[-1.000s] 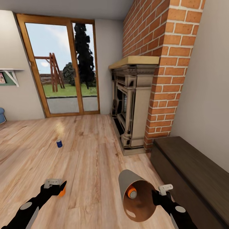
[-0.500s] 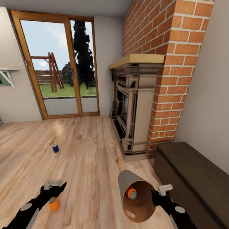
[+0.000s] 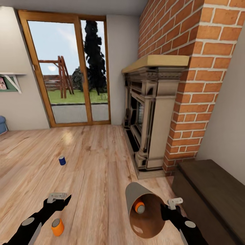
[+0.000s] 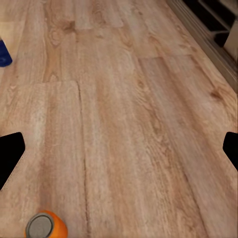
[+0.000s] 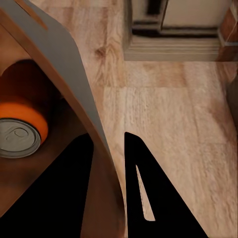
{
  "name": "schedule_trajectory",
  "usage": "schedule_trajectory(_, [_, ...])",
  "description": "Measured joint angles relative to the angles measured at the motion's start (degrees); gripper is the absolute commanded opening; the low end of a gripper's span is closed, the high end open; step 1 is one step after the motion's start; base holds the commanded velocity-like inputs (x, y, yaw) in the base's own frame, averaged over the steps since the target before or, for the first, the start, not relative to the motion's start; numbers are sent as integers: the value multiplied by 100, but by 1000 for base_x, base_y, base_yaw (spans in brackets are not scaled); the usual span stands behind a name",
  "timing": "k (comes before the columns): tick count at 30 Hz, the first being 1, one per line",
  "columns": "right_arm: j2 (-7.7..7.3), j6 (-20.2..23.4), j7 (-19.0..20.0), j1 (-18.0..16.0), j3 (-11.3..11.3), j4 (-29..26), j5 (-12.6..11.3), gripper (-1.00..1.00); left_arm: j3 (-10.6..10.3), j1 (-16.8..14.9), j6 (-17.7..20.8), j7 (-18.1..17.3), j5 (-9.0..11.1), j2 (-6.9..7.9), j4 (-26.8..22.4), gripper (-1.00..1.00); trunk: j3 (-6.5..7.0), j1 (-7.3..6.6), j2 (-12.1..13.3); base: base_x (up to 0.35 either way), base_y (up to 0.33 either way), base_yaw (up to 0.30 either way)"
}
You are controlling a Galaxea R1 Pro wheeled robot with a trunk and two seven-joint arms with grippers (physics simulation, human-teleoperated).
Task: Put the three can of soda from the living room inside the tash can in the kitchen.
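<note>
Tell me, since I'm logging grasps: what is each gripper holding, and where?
The right gripper pinches the trash can by its rim wall. The left gripper is open, holding nothing.

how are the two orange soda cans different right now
The orange can with a grey top stands upright on the wood plank floor, below the left hand. The other orange can lies inside the tilted grey bin that the right hand grips. Both look identical.

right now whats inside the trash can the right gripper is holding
One orange soda can lies on its side inside the tilted trash can, grey top facing the opening. The right gripper pinches the rim. The bin's near wall hides part of the inside.
</note>
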Motion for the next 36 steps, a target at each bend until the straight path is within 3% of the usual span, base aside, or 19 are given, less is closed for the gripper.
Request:
schedule_trajectory(25, [37,16,5,0,6,-1,-9,-100,-11,0,9,0,-9,-6,1,100,-166,0,0,135,0,166])
schedule_trajectory(36, [30,-1,69,-1,-34,-9,-11,-100,-11,0,14,0,-2,-6,266,100,-196,0,0,19,0,34])
